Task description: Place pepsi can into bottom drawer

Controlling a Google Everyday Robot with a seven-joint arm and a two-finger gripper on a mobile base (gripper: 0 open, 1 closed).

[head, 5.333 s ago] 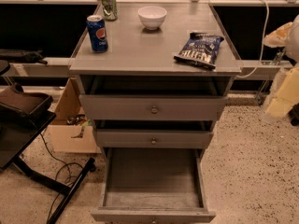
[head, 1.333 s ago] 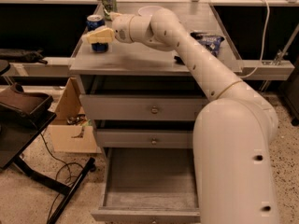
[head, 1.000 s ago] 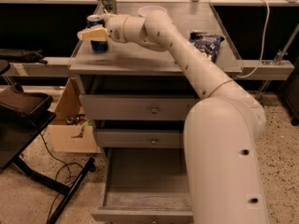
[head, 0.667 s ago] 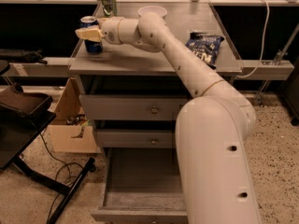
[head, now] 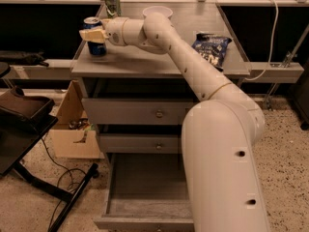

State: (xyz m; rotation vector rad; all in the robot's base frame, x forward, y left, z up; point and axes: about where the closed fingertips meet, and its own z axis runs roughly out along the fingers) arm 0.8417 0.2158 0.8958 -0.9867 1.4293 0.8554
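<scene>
Gripper (head: 92, 35) low over counter (head: 145, 64), close to left edge, fingers around the pepsi can (head: 97, 49) at mid-height. Grip state: cannot tell, clamped or loose. Can upright, base on the counter top, near left edge and somewhat nearer the front edge than the back; silver top and blue lower body showing above and below the gripper. Arm (head: 193, 66) stretched in from the front-right, crossing the counter diagonally toward the left edge, its bulky white base filling the lower right foreground. Green can (head: 112, 2) upright at back-left corner, apart from the pepsi can. White bowl (head: 157, 11) at back edge, about the middle. Chip bag (head: 210, 46) lying flat near right edge, nearer the front edge than the back. Below front edge, three grey drawers: top drawer (head: 140, 111) and middle drawer (head: 135, 143) partly open, each with a small round knob; bottom drawer (head: 140, 182) pulled open toward the camera, flat grey interior, right part hidden behind the arm's base. Cardboard box (head: 72, 129) on the speckled floor beside the cabinet's left side.
</scene>
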